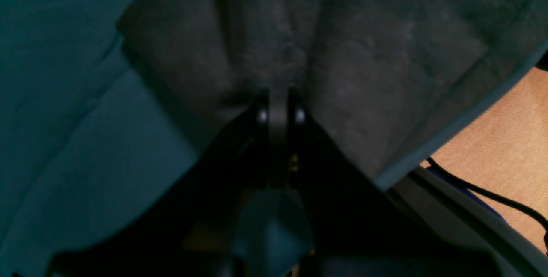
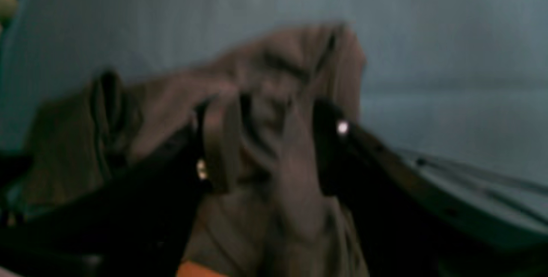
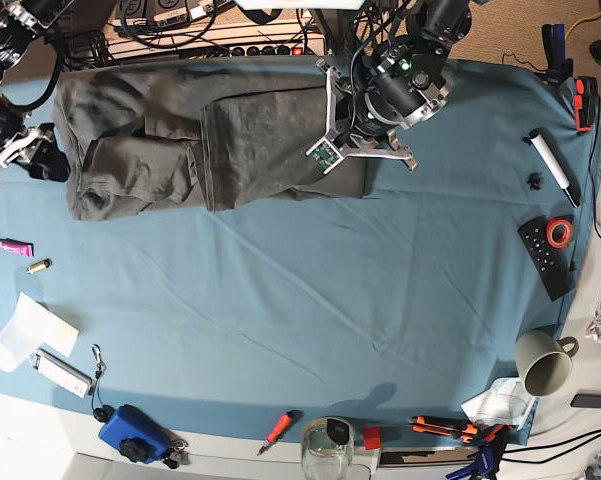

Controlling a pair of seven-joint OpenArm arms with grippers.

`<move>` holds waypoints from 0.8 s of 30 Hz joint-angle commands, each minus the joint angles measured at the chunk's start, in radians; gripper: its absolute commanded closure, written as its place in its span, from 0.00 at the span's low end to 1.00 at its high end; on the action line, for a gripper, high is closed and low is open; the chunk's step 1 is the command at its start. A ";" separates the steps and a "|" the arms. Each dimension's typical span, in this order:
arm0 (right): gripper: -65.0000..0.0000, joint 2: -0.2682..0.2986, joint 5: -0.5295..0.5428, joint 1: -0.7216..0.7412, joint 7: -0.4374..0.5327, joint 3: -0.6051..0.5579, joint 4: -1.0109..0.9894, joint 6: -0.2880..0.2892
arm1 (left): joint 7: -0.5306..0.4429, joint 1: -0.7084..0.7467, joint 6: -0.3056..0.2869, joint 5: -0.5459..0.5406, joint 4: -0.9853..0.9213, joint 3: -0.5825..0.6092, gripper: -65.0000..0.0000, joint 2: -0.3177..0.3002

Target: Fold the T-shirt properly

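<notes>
Along the upper edge of the base view, from the far upper left to just past the middle, we see the T-shirt (image 3: 210, 140) stretched out lengthwise on the teal-blue cloth (image 3: 300, 300), its long axis running left to right across the frame. It is partly folded: a doubled panel lies over the middle, and the left part is bunched and wrinkled.

At the upper middle, the left gripper (image 3: 352, 150) is above the shirt's right end. In the left wrist view its jaws are pressed together at the centre of the frame, shut on nothing above the dark fabric (image 1: 342, 54), which fans up and away from the fingertips towards the top of that frame; so we take it as empty, not holding the T-shirt.

At the far left edge, the right gripper (image 3: 30, 150) meets the shirt's other end. In the right wrist view, which is blurred, its two fingers (image 2: 327, 148) stand wide apart with a bundle of cloth (image 2: 274, 97) rising between them. We cannot tell whether the fabric is merely lying between the fingers or caught on one of them, but they are not squeezing it.

We judge that the coming move turns on this: the shirt lies between the two arms along one line, with neither end gripped. Any carry across would first need a hold on the shirt, and the loose left end, nearest the right arm, is as free to shift as the right end.
</notes>
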 commanded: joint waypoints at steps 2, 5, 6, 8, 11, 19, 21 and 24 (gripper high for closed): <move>0.57 0.025 -0.007 0.006 0.021 0.007 0.017 0.003 | -0.018 -0.001 0.003 -0.007 0.014 0.002 1.00 0.005; 0.57 0.025 -0.052 0.006 0.021 0.007 0.017 -0.012 | -0.018 0.003 0.003 -0.007 0.014 0.002 1.00 0.005; 0.57 0.025 -0.085 0.006 0.021 0.007 0.016 -0.029 | -0.017 0.006 0.003 -0.007 0.014 0.002 1.00 0.005; 0.57 0.025 -0.141 0.007 0.021 0.007 0.003 -0.047 | -0.017 0.013 0.003 -0.007 0.014 0.002 1.00 0.006; 0.57 0.025 -0.164 0.008 0.047 0.007 -0.054 -0.047 | -0.016 0.024 0.003 -0.007 0.014 0.002 1.00 0.005; 0.57 0.025 -0.216 0.077 0.070 0.007 -0.237 0.010 | -0.014 0.028 0.003 -0.007 0.014 0.002 1.00 0.005; 0.57 0.025 -0.225 0.093 0.070 0.007 -0.284 0.016 | -0.014 0.028 0.003 -0.007 0.014 0.002 1.00 0.005; 0.57 0.025 -0.224 0.106 0.069 0.005 -0.357 0.017 | -0.014 0.028 0.003 -0.007 0.014 0.002 1.00 0.006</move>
